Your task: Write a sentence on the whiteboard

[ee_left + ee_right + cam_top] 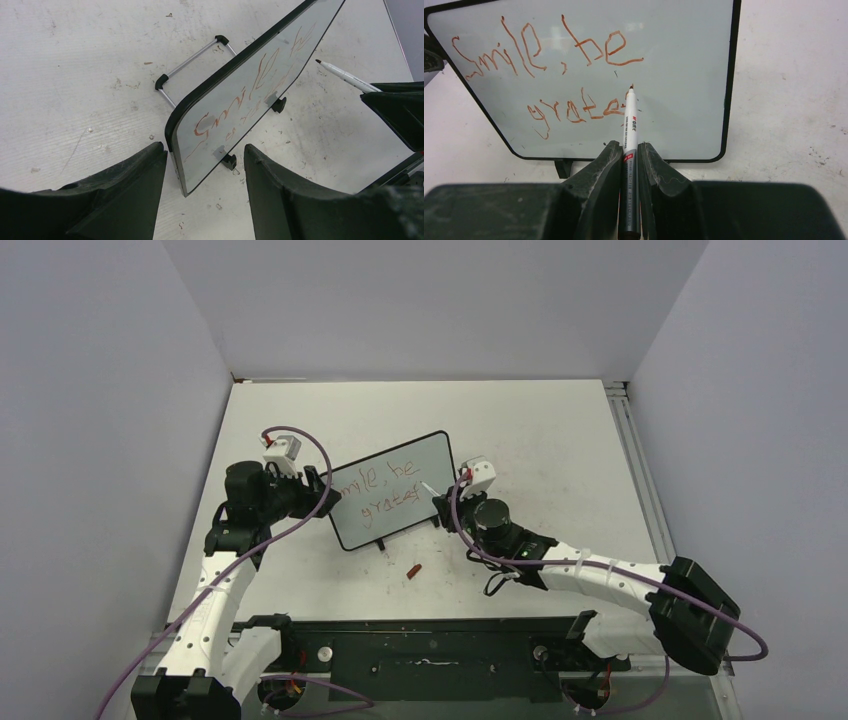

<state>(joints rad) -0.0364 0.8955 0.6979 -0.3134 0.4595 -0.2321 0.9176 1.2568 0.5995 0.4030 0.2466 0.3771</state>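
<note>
Black fingers of my left hand (204,150) stood wide apart across the bottom of the left wrist view. The near edge of the whiteboard (235,102) ran between them, with a gap showing on the front side, so I judged I was bracketing the board rather than pinching it. The board stood tilted back on its small feet at the middle of the bench (560,440), just beside that hand.

On its pale face the sentence (549,75) ran in thin red strokes. The top line, "Smile, be", looked finished. The lower line had reached "gratef", starting at lower left and stopping near the board's centre. The right part of the board was bare, with room for more letters.

The marker (630,130) pointed up the middle of the right wrist view, its tip just past the last "e". I could not tell whether the tip was touching the surface. My right hand (629,146) was closed narrowly on the marker's barrel, low in that frame.

A small red piece (414,571), likely the cap, lay on the bench below the board in the top view.

I judged the writing well past halfway. The lower word read as incomplete, so a few closing letters remained, and recapping the marker if that was wanted.
</note>
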